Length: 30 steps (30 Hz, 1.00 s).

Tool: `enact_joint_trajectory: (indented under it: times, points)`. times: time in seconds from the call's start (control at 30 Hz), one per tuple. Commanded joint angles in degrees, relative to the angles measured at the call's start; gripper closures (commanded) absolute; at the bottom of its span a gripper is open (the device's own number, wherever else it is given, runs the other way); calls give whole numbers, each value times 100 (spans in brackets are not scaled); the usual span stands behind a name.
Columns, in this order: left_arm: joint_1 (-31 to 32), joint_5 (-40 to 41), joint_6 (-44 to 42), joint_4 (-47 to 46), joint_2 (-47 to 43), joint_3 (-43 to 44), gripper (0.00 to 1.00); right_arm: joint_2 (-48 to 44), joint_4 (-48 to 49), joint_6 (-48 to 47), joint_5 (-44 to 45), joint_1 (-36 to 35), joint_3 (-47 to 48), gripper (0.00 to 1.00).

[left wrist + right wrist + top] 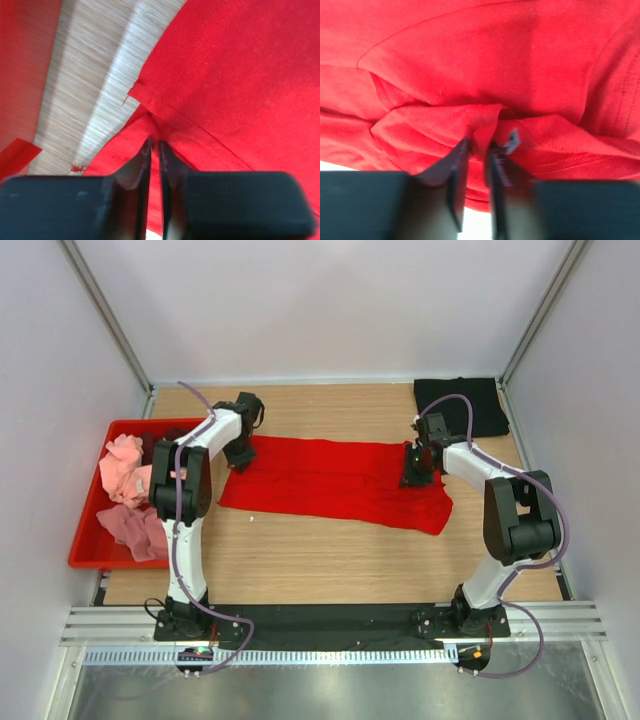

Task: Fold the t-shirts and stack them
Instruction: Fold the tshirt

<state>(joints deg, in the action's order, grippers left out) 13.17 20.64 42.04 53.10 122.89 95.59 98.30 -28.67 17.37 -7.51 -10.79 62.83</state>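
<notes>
**Red t-shirt (330, 482) pinched at both ends, spread on table**

Left gripper (154, 143): jaws nearly together, nipping a small peak of red cloth right at the tips, next to a stitched hem corner. Bare table (95, 85) shows just left of the tips, past that hem.

Right gripper (479, 142): jaws close, clamped on a bunched fold of the same shirt. Creased red cloth fills everything ahead of it.

Between the two grippers the shirt lies as a long strip on the wood. Its right end is rumpled and hangs nearer the bases than the right gripper.

Left of the left gripper: red crate (85, 540) with pink t-shirts (125, 468) heaped inside.

Beyond the right gripper, toward the far right corner: black t-shirt (462, 405), lying flat. Can't tell if it touches the red one, the arm covers that spot.
</notes>
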Motion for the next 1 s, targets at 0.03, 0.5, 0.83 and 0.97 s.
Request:
enact_joint_trajectory:
  times: [0.03,0.5,0.83,0.97]
  points:
    - [37,361,76,235,-72,302,99,-127,160,-84,328,-29,124,88]
    - [28,713,6,464,-90,460,100,-575,625,-225,724,-64,142,99]
    - [19,1012,-82,684,-2,803,100,-646,1161,-383,944,-152,98,99]
    - [19,1169,-108,798,182,926,100,-558,1188,-444,1006,-161,177,99]
